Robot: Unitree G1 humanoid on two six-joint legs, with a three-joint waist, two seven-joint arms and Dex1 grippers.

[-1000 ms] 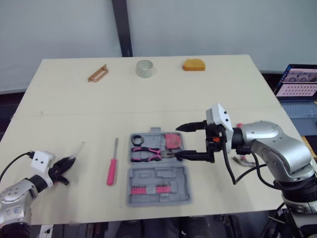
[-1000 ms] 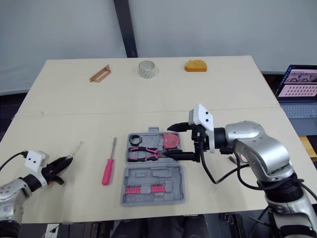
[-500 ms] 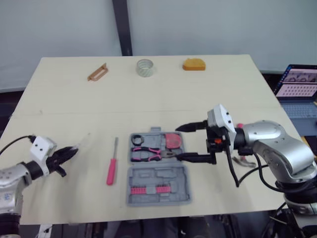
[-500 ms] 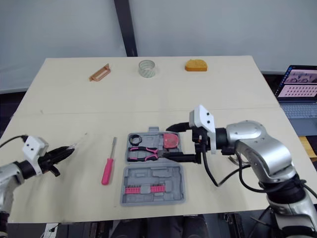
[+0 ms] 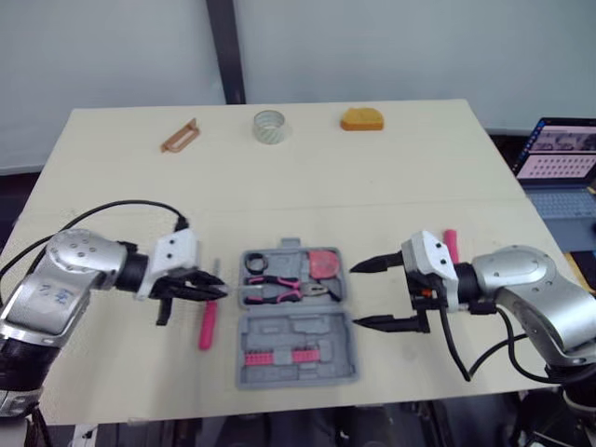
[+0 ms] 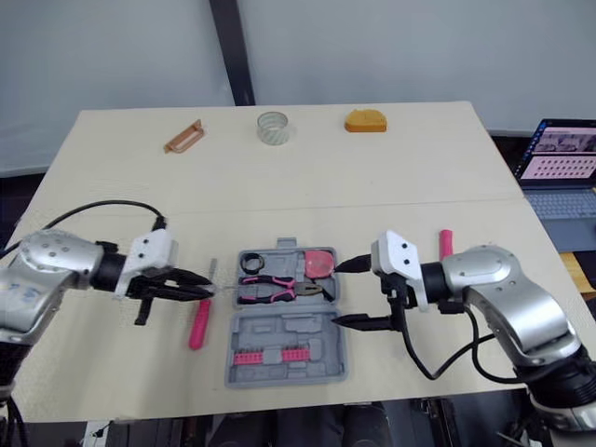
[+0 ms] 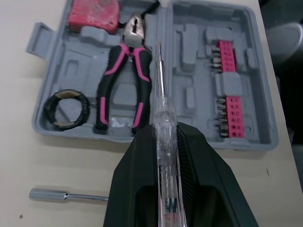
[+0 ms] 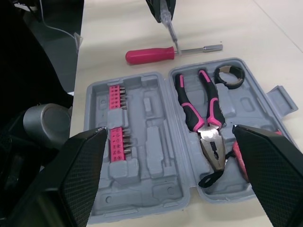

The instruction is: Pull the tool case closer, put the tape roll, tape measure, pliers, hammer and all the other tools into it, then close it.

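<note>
my left end effector (image 5: 209,290) pinching clear screwdriver (image 7: 160,101), by pink screwdriver (image 5: 207,326) | my right end effector (image 5: 365,294) spread, just right of open tool case (image 5: 296,349)

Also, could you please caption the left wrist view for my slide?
Left gripper, gripping a clear-handled screwdriver, points toward the open tool case holding pliers.
</note>
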